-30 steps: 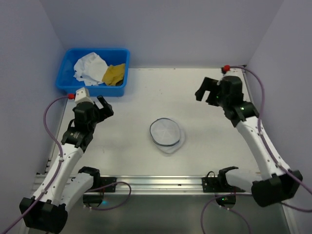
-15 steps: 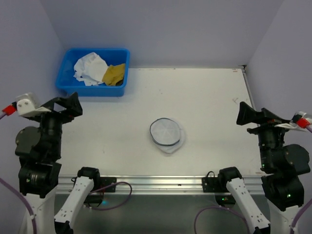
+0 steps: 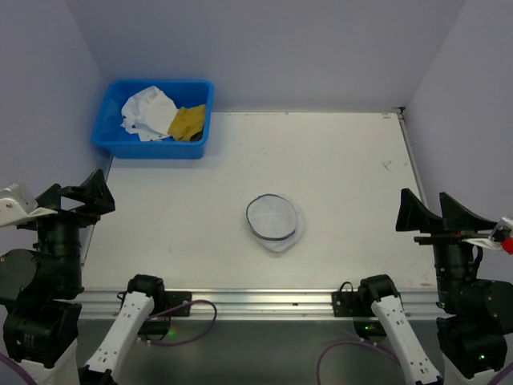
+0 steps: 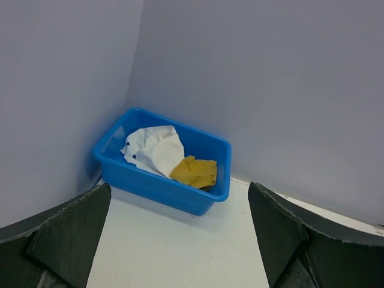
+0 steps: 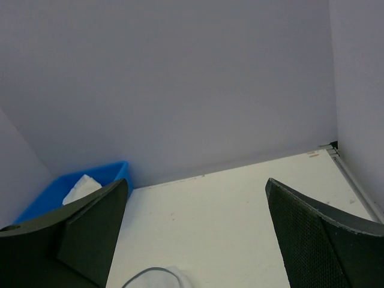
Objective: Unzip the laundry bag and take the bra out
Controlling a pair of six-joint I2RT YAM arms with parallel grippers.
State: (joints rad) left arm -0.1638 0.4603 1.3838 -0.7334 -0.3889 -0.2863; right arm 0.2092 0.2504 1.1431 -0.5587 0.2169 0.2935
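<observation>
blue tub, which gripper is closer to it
Left. The left gripper, open, is at the left edge of the table, on the near side of the blue tub; the right gripper, also open, is far across at the right edge.

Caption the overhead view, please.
Left end effector and right end effector, both open, flank round white mesh laundry bag; blue plastic tub behind.

**What I can't make out**

From my right wrist, the bag (image 5: 159, 281) is cut by the bottom edge, with only its far rim showing. My finger (image 5: 90, 228) hides part of the tub (image 5: 111, 171). From above, the bag's mesh hides whatever lies inside.
</observation>
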